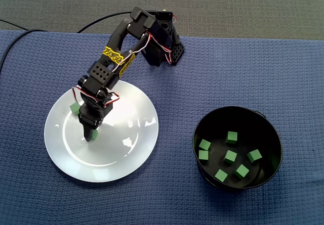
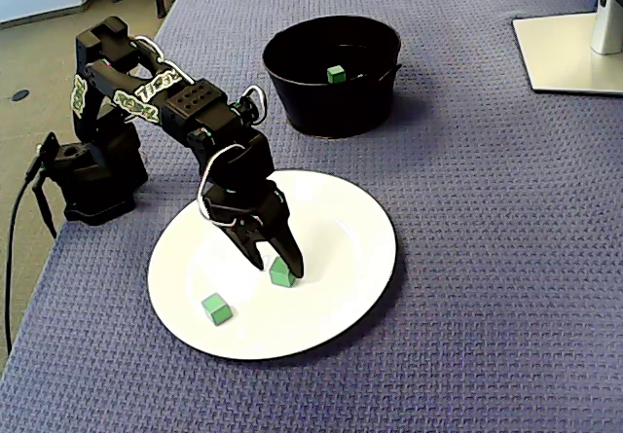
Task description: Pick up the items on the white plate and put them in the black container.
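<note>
Straddling cube (image 2: 281, 273), fingers (image 2: 290, 255) inside plate rim (image 2: 387, 256)

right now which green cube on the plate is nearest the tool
The cube between the tool's open fingers, near the middle of the plate. The other cube lies apart from the tool, closer to the rim.

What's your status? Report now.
Tool open, down at white plate. Green cube between its jaws, not clamped. Second cube lies apart, nothing blocking.

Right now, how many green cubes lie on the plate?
2. One cube sits between the gripper's open fingers; the other cube lies near the plate's rim. The arm may hide more.
</note>
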Controlling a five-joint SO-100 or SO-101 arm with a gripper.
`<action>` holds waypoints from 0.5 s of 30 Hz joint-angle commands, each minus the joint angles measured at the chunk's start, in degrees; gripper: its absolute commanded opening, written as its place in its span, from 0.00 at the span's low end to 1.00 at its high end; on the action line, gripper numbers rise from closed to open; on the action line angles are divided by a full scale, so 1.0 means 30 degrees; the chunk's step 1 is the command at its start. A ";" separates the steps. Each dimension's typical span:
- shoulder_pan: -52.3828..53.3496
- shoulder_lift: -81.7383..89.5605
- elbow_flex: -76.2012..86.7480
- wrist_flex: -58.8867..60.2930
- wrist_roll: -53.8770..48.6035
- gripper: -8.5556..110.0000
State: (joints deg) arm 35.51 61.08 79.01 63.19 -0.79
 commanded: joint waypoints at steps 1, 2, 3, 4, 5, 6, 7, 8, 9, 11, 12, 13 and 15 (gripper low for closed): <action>0.0029 -0.0205 -0.1230 -0.0176 -0.0146 0.24; 0.0029 -0.0264 -0.1318 -0.0117 -0.0117 0.23; 0.0000 -0.0293 -0.1377 -0.0117 -0.0146 0.23; -0.0088 -0.0322 -0.1436 -0.0117 -0.0264 0.22; -0.0117 -0.0352 -0.1465 -0.0117 -0.0293 0.21; -0.0146 -0.0381 -0.1465 -0.0117 -0.0322 0.19; -0.0205 -0.0410 -0.1494 -0.0029 -0.0381 0.18; -0.0205 -0.0439 -0.1553 0.0000 -0.0410 0.17; -0.0205 -0.0469 -0.1582 0.0000 -0.0410 0.16; -0.0176 -0.0557 -0.1641 0.0029 -0.0469 0.14; -0.0146 -0.0586 -0.1729 0.0088 -0.0469 0.14; -0.0146 -0.0586 -0.1758 0.0146 -0.0439 0.13; -0.0146 -0.0615 -0.1758 0.0146 -0.0439 0.11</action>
State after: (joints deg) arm 35.42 59.24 75.85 63.28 -1.49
